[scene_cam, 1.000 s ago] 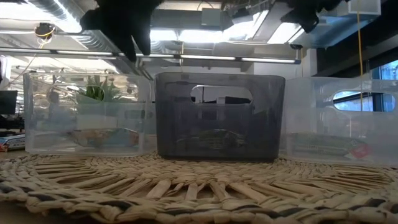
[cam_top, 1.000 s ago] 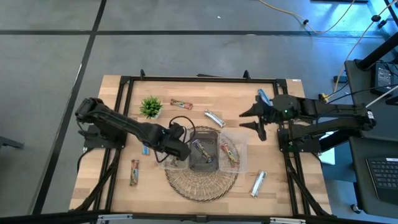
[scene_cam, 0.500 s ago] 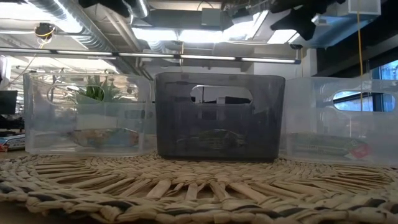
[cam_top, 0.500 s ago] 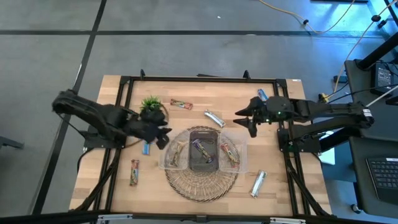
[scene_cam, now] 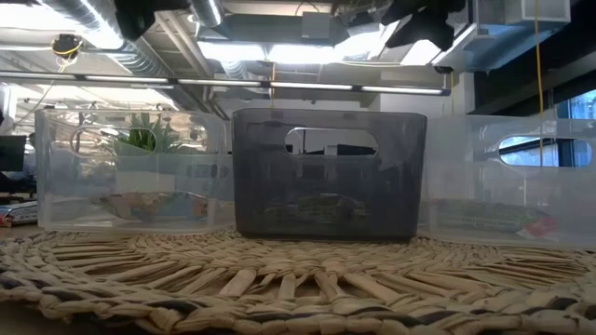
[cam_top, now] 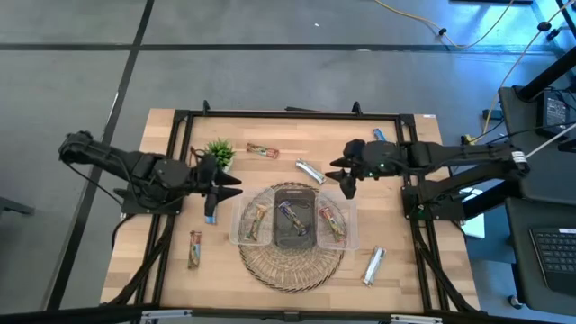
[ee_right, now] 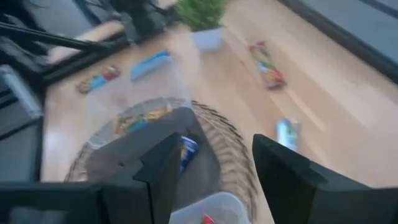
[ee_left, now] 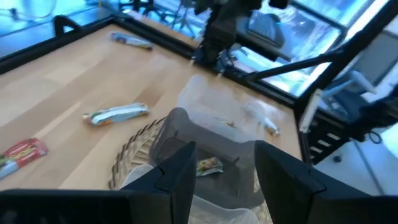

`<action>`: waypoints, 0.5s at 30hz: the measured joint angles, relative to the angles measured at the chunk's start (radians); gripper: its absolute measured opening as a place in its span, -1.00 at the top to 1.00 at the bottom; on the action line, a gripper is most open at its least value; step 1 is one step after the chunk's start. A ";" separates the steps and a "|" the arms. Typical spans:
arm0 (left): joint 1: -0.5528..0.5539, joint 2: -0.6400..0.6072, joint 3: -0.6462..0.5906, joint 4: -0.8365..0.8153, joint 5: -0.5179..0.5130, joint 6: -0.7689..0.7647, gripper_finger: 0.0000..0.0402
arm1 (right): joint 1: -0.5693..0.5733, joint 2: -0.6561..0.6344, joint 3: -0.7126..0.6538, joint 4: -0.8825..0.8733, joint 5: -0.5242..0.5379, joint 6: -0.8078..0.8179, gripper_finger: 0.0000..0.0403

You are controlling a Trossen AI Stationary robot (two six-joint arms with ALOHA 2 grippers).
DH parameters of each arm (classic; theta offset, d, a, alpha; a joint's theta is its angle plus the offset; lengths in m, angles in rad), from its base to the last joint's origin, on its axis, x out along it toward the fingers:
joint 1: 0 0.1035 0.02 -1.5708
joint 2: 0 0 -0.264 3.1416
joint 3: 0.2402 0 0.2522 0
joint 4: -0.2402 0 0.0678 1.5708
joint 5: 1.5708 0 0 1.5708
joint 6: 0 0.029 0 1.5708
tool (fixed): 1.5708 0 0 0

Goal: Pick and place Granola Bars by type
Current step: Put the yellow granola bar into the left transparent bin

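Note:
A tray point(cam_top: 353, 216) with three compartments stands on a round woven mat point(cam_top: 290, 265). Its left compartment holds a tan-yellow bar point(cam_top: 257, 220), the dark middle one a purple bar point(cam_top: 292, 216), the right one a red-brown bar point(cam_top: 331, 222). Loose bars lie flat on the table: blue point(cam_top: 211, 212), red-brown point(cam_top: 193, 249), red-brown point(cam_top: 262, 151), silver point(cam_top: 310, 170), silver point(cam_top: 373, 265), blue point(cam_top: 379, 137). My left gripper point(cam_top: 227, 183) is open and empty, left of the tray, above the blue bar. My right gripper point(cam_top: 344, 176) is open and empty, above the tray's far right corner, beside the silver bar.
A small green potted plant point(cam_top: 217, 153) stands at the far left, close behind my left gripper. A black frame point(cam_top: 288, 114) runs around the table. The tray's walls point(scene_cam: 326, 172) rise above the mat. Bare wood shows at the near left and near right.
My left gripper has drawn back from over the tray's left compartment toward the table's left and far side, ending beside the plant. My right gripper has gone toward the table's left, nearer the tray and the silver bar. The bars have stayed where they were.

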 joint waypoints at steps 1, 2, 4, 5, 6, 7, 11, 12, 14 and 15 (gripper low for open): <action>0.007 -0.013 -0.018 0.012 0.009 0.007 0.23 | 0.010 0.017 0.040 -0.057 0.029 0.021 0.00; 0.015 -0.024 -0.033 0.026 0.015 0.008 0.23 | 0.021 0.036 0.082 -0.123 0.055 0.047 0.00; 0.028 -0.040 -0.056 0.041 0.016 0.008 0.23 | 0.042 0.074 0.164 -0.280 0.093 0.114 0.00; 0.035 -0.045 -0.063 0.046 0.016 0.009 0.23 | 0.054 0.092 0.205 -0.366 0.100 0.167 0.00; 0.042 -0.047 -0.066 0.044 0.015 0.009 0.23 | 0.067 0.108 0.242 -0.451 0.101 0.233 0.00; 0.047 -0.047 -0.066 0.043 0.015 0.009 0.23 | 0.085 0.122 0.278 -0.537 0.101 0.306 0.00; 0.065 -0.047 -0.066 0.048 0.015 0.009 0.23 | 0.185 0.162 0.379 -0.843 0.094 0.626 0.00; 0.070 -0.047 -0.066 0.048 0.015 0.009 0.23 | 0.215 0.168 0.391 -0.900 0.080 0.708 0.00; 0.078 -0.047 -0.066 0.048 0.015 0.009 0.23 | 0.278 0.175 0.396 -0.976 0.041 0.863 0.00; 0.080 -0.047 -0.066 0.048 0.015 0.009 0.23 | 0.310 0.176 0.392 -0.992 0.016 0.935 0.00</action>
